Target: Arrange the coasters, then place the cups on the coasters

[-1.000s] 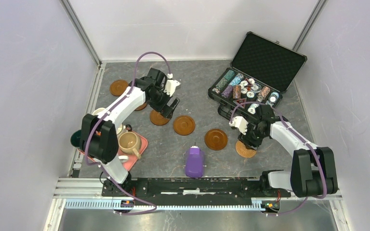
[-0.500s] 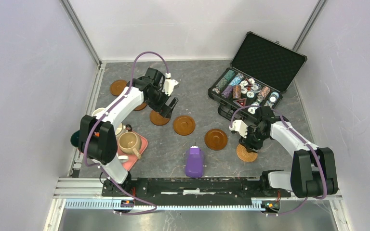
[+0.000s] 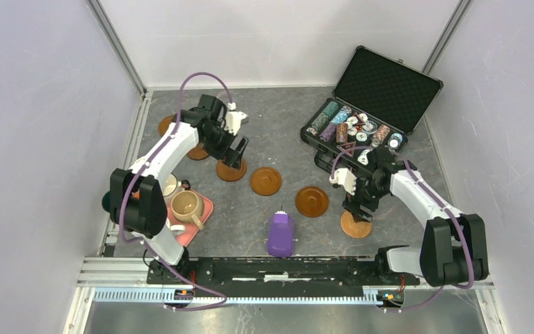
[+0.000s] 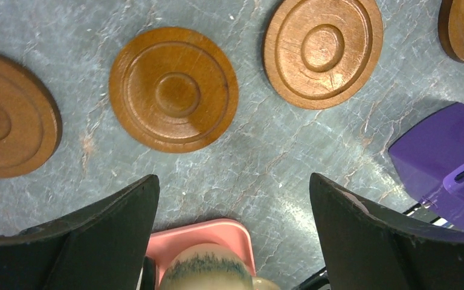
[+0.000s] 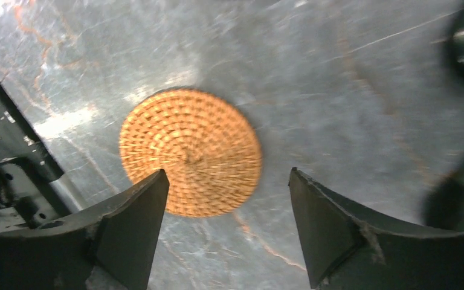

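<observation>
released the woven coaster (image 5: 190, 151), left flat on the table (image 5: 338, 90) below the parted jaws of the right gripper (image 5: 226, 175), left gripper (image 4: 232, 181) wide and empty; seemed light, stiff and thin, best pinched across its rim.

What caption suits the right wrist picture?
Open gripper over a woven coaster lying flat on the grey table.

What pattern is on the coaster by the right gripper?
The coaster is finely woven, basket-like, orange-brown; clearest in the right wrist view.
</observation>
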{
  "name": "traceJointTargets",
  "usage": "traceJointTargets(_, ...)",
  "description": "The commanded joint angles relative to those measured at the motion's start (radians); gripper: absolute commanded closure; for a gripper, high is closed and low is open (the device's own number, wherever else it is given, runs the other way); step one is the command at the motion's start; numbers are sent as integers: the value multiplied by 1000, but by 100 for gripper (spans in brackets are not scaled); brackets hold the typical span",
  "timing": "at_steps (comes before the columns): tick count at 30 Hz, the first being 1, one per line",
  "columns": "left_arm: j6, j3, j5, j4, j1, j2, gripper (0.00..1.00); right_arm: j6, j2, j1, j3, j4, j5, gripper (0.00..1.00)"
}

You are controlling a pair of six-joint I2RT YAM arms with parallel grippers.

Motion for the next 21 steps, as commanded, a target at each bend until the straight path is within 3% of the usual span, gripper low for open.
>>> traceJointTargets(1, 18, 84, 73, -77, 87, -67, 0, 50, -24, -22, 156, 19, -28, 15)
traceJointTargets(6, 42, 130, 65, -118, 198, -107, 0, 134, 38, -40, 324, 52, -118, 3)
traceJointTargets(11, 64, 167, 89, -140, 343, -170, 0, 224, 78, -41, 415, 110, -211, 2)
traceJointTargets(17, 331, 144, 232, -236, 583, -253, 0, 277, 93, -42, 361, 187, -306, 2)
traceJointTargets(21, 529, 228, 232, -428, 719, -210, 0, 298, 75, -44, 317, 209, -419, 2)
